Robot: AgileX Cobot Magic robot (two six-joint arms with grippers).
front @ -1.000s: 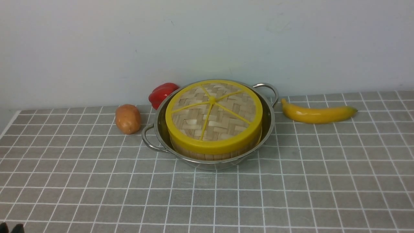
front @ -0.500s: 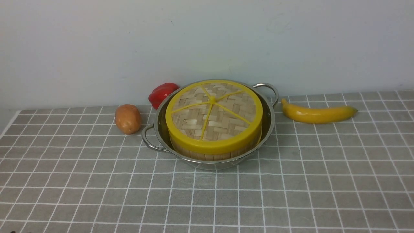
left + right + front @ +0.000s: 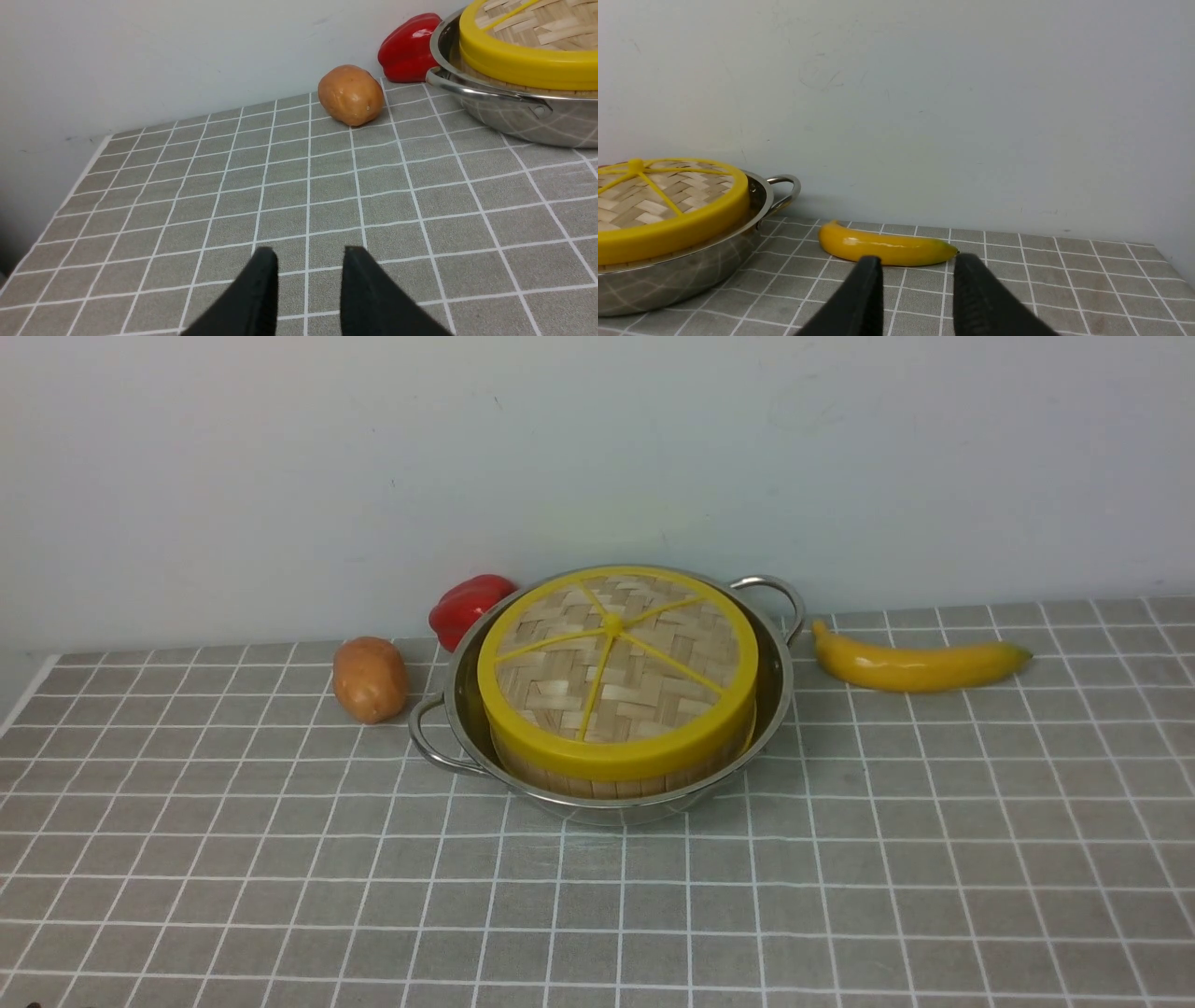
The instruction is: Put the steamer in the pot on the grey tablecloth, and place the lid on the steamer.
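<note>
Inside the pot [image 3: 621,815] sits the steamer [image 3: 607,782], with the lid [image 3: 560,695] seated on top. Left tool [image 3: 309,261]: fingers apart, unloaded. Right tool [image 3: 917,268]: fingers apart, unloaded.

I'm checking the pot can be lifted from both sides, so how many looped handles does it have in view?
2. On the pot, one handle is at its left, the other at its far right.

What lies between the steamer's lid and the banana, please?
In the front view, the pot's rim and its looped handle lie between them.
</note>
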